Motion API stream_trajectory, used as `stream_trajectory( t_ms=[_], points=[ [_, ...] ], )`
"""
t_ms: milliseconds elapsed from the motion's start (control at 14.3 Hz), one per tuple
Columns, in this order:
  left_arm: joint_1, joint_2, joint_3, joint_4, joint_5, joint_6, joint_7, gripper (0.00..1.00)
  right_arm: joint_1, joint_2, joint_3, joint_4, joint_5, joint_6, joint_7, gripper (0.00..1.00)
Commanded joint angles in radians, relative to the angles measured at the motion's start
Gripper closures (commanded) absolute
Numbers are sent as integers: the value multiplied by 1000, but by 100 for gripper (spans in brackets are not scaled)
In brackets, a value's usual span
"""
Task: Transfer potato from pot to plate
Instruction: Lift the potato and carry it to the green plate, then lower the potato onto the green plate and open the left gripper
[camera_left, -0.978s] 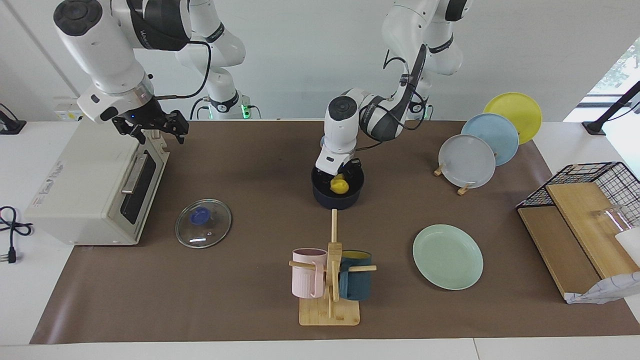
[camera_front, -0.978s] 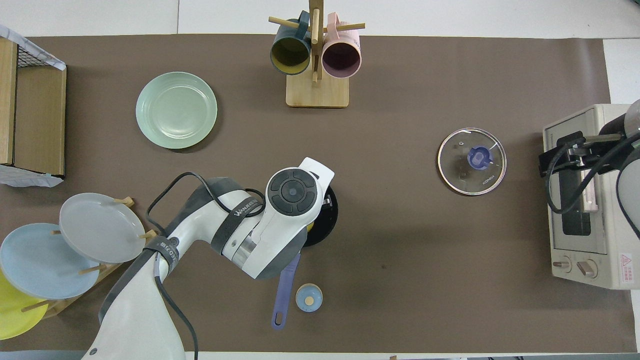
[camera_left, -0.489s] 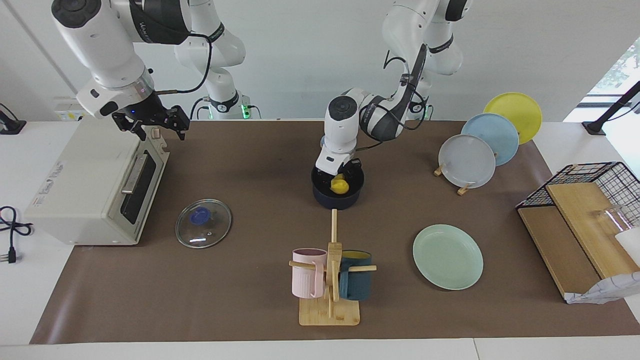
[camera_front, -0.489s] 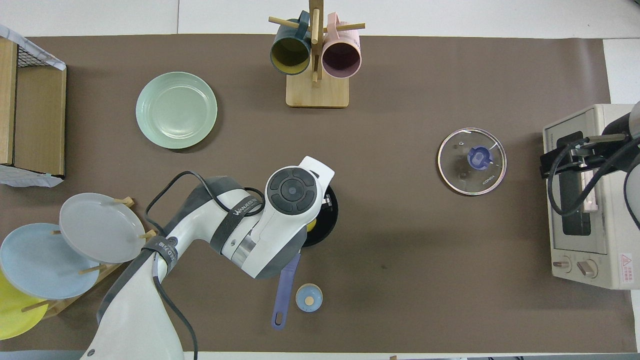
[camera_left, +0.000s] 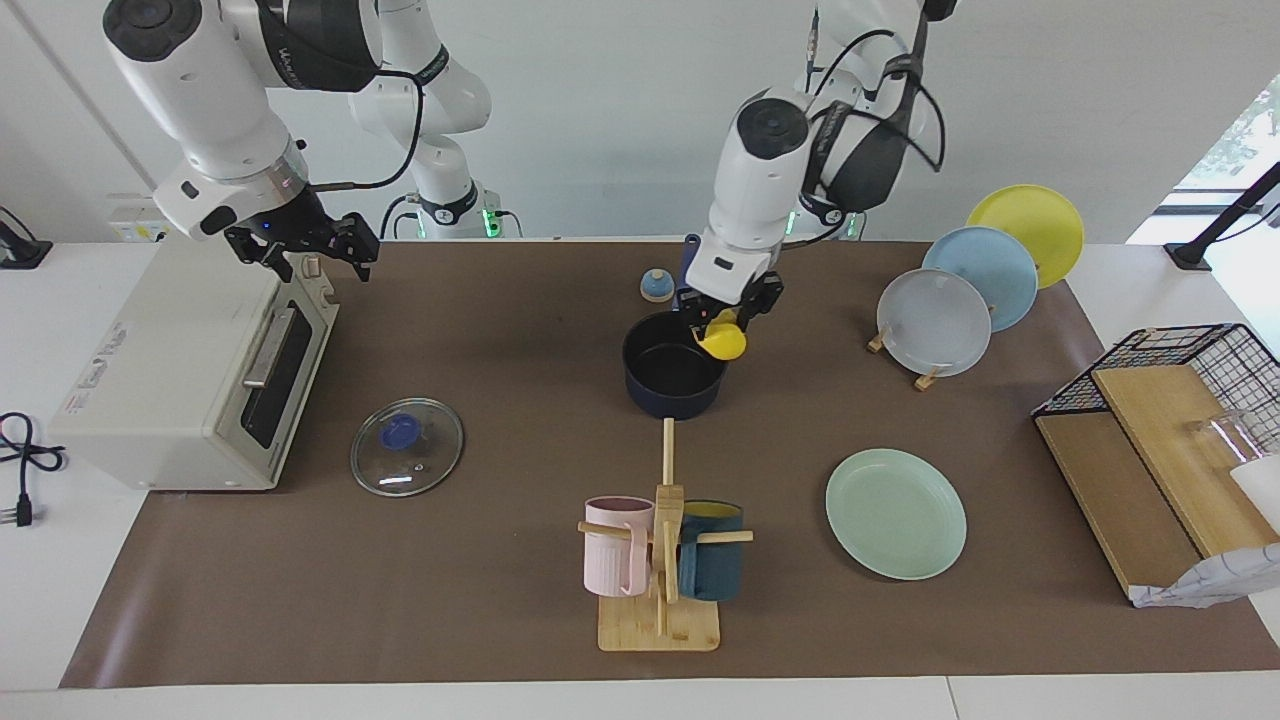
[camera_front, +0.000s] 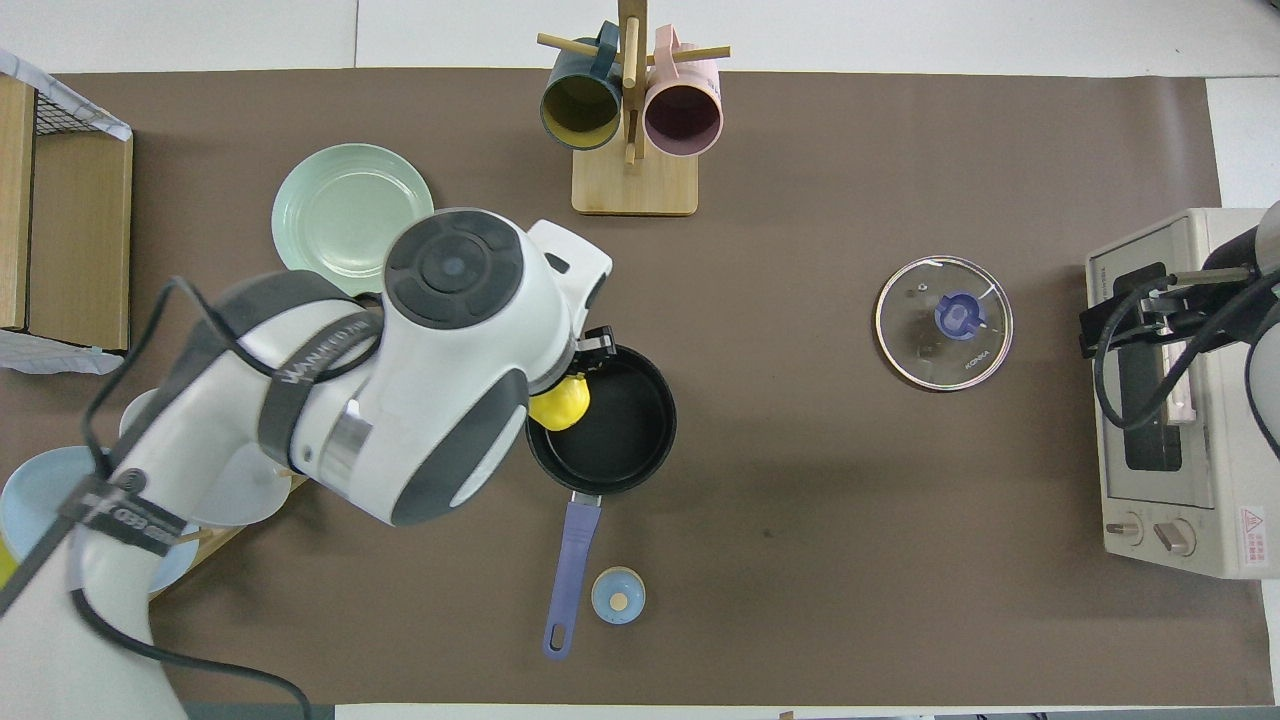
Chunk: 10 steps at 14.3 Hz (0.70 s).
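My left gripper (camera_left: 724, 322) is shut on the yellow potato (camera_left: 723, 342), which hangs in the air over the rim of the navy pot (camera_left: 674, 378) at the side toward the left arm's end. In the overhead view the potato (camera_front: 561, 401) shows at the edge of the pot (camera_front: 610, 420), whose black inside holds nothing. The mint-green plate (camera_left: 895, 512) lies flat, farther from the robots than the pot; the left arm partly covers the plate (camera_front: 340, 215) from above. My right gripper (camera_left: 308, 248) waits open above the toaster oven (camera_left: 190, 360).
A glass lid (camera_left: 406, 446) lies between the oven and the pot. A mug rack (camera_left: 662, 560) with a pink and a teal mug stands farther out than the pot. A plate rack (camera_left: 960, 290), a wire basket (camera_left: 1170, 440) and a small blue knob (camera_left: 656, 286) are also here.
The left gripper has lifted the potato out of the pot and swung toward the left arm's end. The right gripper rose slightly, then held still.
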Motion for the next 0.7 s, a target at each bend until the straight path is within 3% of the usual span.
stream_trajectory(
  t_ms=[0, 210, 629],
  points=[
    [159, 105, -7, 215, -42, -128, 197, 100, -12, 0, 6, 11, 15, -22, 22, 0],
    [308, 179, -10, 295, -42, -62, 413, 100, -12, 0, 4, 11, 15, -9, 23, 0],
    [424, 413, -2, 330, -34, 261, 697, 100, -16, 1, -7, 13, 17, 4, 23, 0]
  ],
)
